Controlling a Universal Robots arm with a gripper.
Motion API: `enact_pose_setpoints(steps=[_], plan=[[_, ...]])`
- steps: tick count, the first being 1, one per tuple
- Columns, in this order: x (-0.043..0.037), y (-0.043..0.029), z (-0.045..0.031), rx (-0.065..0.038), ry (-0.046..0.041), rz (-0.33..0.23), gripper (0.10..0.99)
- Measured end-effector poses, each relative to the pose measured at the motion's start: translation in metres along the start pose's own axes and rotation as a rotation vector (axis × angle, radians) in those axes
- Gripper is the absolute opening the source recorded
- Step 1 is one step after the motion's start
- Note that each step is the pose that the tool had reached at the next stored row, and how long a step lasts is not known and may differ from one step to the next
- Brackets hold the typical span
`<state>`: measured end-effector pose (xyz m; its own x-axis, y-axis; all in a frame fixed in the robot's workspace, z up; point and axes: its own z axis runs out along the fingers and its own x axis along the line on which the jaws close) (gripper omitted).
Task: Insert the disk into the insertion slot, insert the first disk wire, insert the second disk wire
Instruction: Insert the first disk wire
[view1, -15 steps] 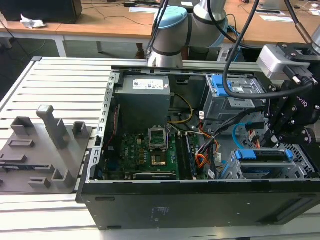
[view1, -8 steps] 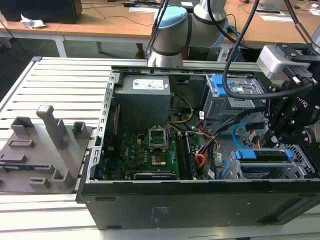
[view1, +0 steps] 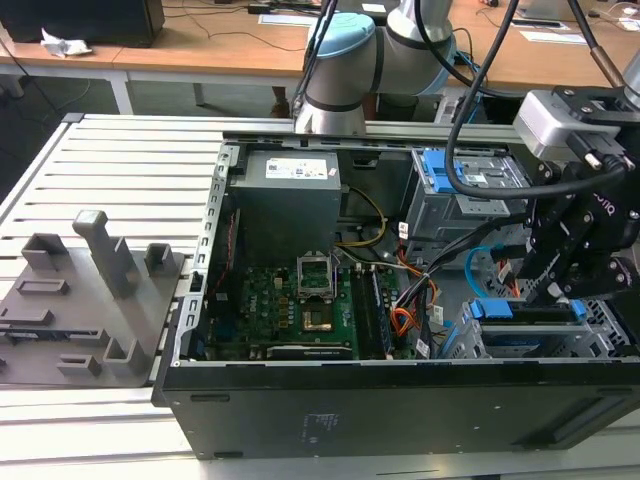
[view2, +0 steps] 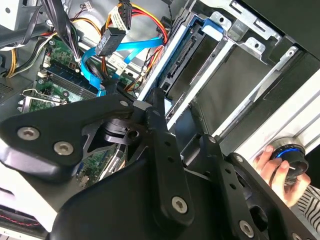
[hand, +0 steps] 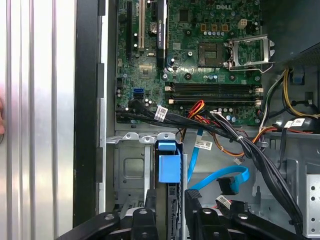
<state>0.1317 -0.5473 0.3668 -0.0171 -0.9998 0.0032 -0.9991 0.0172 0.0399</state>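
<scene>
Your gripper (hand: 171, 200) is closed on the disk (hand: 168, 167), pinching its broad faces, likely to hold it on edge and square to the insertion slot (hand: 129, 172) around it. Its long axis follows the slot, blue tab end towards the motherboard (hand: 200, 40). Beyond, the light-blue cable (hand: 227, 176) lies loose.
</scene>
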Motion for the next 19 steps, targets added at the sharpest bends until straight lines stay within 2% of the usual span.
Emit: enact_pose_setpoints(steps=[3,5,6,9,15,19], plan=[[-0.0001,-0.0031,-0.0001,0.000,0.0000,0.000,0.361],[-0.0002,-0.0092,-0.0004,0.000,0.0000,0.000,0.361],[-0.0003,-0.0124,-0.0005,0.000,0.0001,0.000,0.361],[-0.0009,-0.0284,-0.0012,0.000,0.0000,0.000,0.361],[-0.0009,-0.0287,-0.0012,0.000,0.0000,0.000,0.361],[-0.0009,-0.0286,-0.0054,0.000,0.0002,0.000,0.361]])
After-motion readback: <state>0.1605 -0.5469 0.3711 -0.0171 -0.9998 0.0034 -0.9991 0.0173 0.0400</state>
